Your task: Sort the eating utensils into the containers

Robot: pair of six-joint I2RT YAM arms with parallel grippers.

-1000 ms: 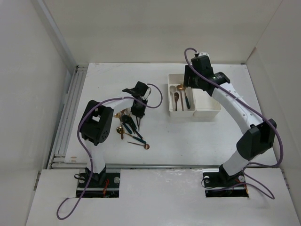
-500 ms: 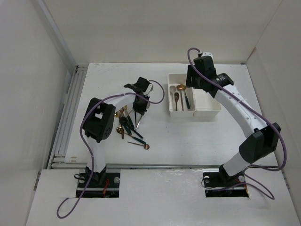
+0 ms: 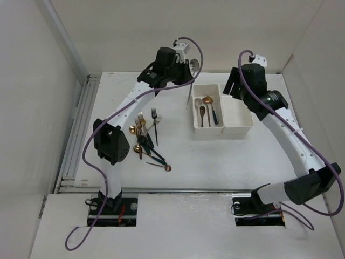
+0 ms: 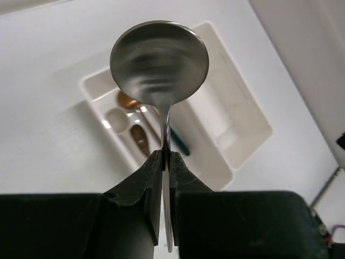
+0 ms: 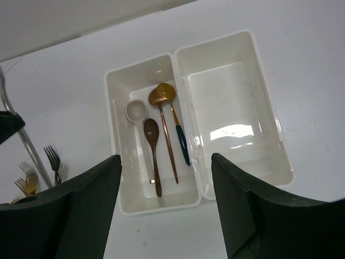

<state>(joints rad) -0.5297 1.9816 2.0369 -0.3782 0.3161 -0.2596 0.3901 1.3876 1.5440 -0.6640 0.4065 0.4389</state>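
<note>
**Silver spoon pinched aloft near the bins, on a thin, slippery hold**

The left jaws are clenched on the narrow neck of a silver spoon, bowl up, with its long handle hanging free close to the left bin. That bin holds several spoons, while the right bin holds nothing. Grasped so near the bowl, the spoon could pivot or slide out. The dangling handle might also catch the rim and tip the spoon onto the desk. The right jaws stand released and hold nothing above the bins, so the two arms could clash there. The unsorted heap lies well apart on the desk.
</note>
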